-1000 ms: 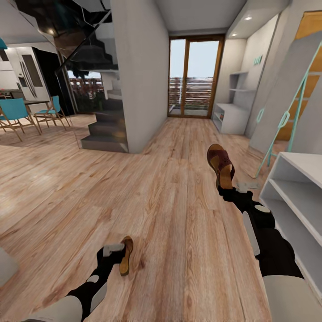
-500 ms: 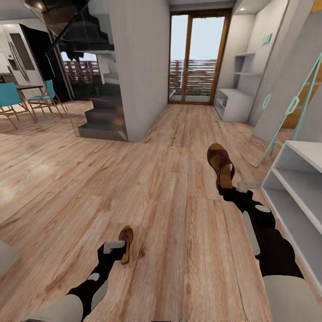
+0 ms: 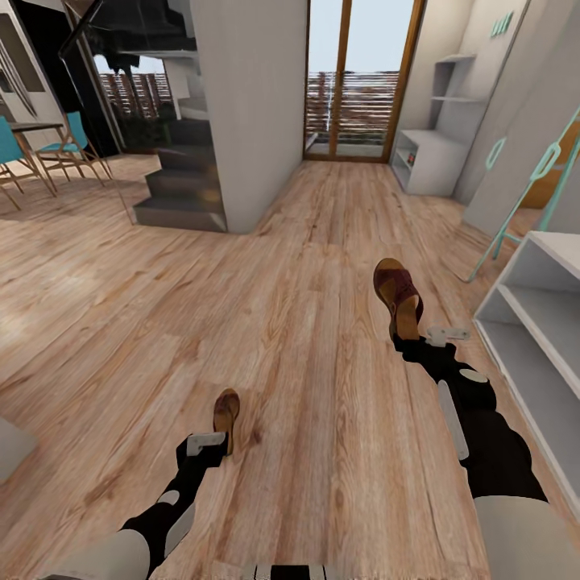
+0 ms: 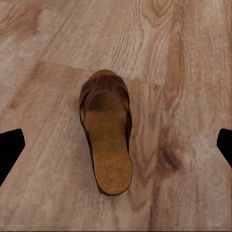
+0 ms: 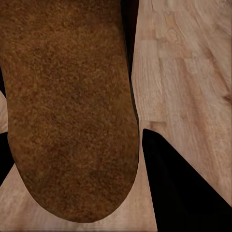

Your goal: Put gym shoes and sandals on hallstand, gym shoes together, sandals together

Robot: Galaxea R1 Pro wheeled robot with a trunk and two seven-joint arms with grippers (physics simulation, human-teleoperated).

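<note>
Right gripper point(image 3: 408, 340) grips a sandal point(image 3: 397, 296); left gripper point(image 3: 211, 445) open, probably released, floor sandal point(image 3: 226, 410) just ahead, lengthwise.

A home's corridor: wood-plank flooring point(image 3: 306, 266) runs to a glazed balcony door point(image 3: 362, 76), past a dark staircase point(image 3: 173, 189), blue dining chairs point(image 3: 68, 145), white wall shelving point(image 3: 435, 145) and a low white shoe rack point(image 3: 536, 322).
</note>
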